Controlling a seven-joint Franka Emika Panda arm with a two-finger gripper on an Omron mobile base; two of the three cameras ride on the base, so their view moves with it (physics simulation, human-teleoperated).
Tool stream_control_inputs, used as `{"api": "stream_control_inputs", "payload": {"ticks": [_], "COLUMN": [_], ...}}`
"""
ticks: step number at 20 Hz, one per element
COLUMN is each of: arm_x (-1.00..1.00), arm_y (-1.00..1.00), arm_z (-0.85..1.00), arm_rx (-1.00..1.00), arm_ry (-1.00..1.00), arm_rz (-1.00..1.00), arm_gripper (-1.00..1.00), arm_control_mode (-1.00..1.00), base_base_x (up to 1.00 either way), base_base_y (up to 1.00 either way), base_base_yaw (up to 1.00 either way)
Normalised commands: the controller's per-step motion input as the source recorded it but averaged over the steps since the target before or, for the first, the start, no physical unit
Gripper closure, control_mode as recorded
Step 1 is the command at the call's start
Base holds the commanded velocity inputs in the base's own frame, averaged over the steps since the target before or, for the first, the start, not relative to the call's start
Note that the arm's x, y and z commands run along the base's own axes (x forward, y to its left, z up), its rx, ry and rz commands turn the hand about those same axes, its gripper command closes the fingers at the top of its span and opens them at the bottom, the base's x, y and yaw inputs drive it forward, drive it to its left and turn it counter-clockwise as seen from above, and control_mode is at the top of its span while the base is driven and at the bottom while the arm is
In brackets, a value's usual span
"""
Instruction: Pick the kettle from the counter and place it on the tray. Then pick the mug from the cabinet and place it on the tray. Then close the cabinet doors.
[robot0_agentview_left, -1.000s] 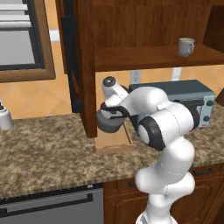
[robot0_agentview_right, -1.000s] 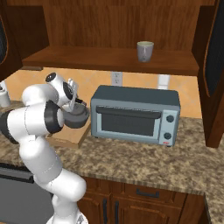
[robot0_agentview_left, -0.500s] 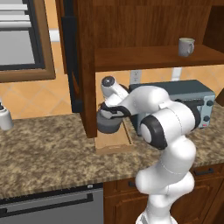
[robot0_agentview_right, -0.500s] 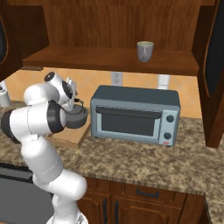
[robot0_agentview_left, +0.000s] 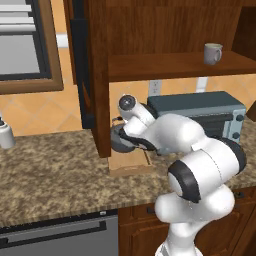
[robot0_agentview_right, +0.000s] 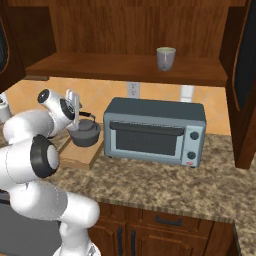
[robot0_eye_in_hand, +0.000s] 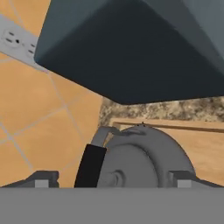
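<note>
Since a second ago the gripper (robot0_eye_in_hand: 112, 181) has let go: its fingers now stand wide apart on either side of the squat dark grey metal kettle (robot0_agentview_right: 85, 134), which has settled a bit lower onto the shallow light wooden tray (robot0_agentview_right: 80, 155). The tray sits on the speckled brown granite tabletop (robot0_agentview_left: 55, 175), just left of the blue-grey toaster oven (robot0_agentview_right: 155, 131). So the kettle part looks done to me, and the release is finishing up. The small pale grey mug (robot0_agentview_right: 166, 58) is up on the wooden shelf of the dark reddish-brown wall cabinet (robot0_agentview_right: 130, 67), well apart from the gripper, and the cabinet is open. Next move, I reckon: lift clear of the black arched handle (robot0_eye_in_hand: 89, 165) without nudging it, then reach up right for the mug.
</note>
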Motion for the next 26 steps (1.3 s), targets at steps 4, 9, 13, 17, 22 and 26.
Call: {"api": "stream_control_inputs", "payload": {"ticks": [4, 9, 13, 17, 22, 26], "arm_x": [-1.0, -1.0, -0.98, -0.95, -0.74, -0.33], "arm_y": [0.0, 0.0, 0.0, 0.0, -0.04, -0.24], "arm_z": [0.53, 0.75, 0.89, 0.84, 0.72, 0.47], "arm_rx": [0.0, 0.0, 0.0, 0.0, 0.0, 0.01], "arm_ry": [-0.21, -0.12, -0.01, 0.05, 0.2, 0.32], "arm_rz": [0.0, 0.0, 0.0, 0.0, 0.0, -0.01], "arm_gripper": [-1.0, -1.0, -1.0, -1.0, -1.0, -1.0], "arm_control_mode": [-1.0, -1.0, -1.0, -1.0, -1.0, -1.0], "base_base_x": [0.0, 0.0, 0.0, 0.0, 0.0, 0.0], "base_base_y": [0.0, 0.0, 0.0, 0.0, 0.0, 0.0], "base_base_yaw": [0.0, 0.0, 0.0, 0.0, 0.0, 0.0]}}
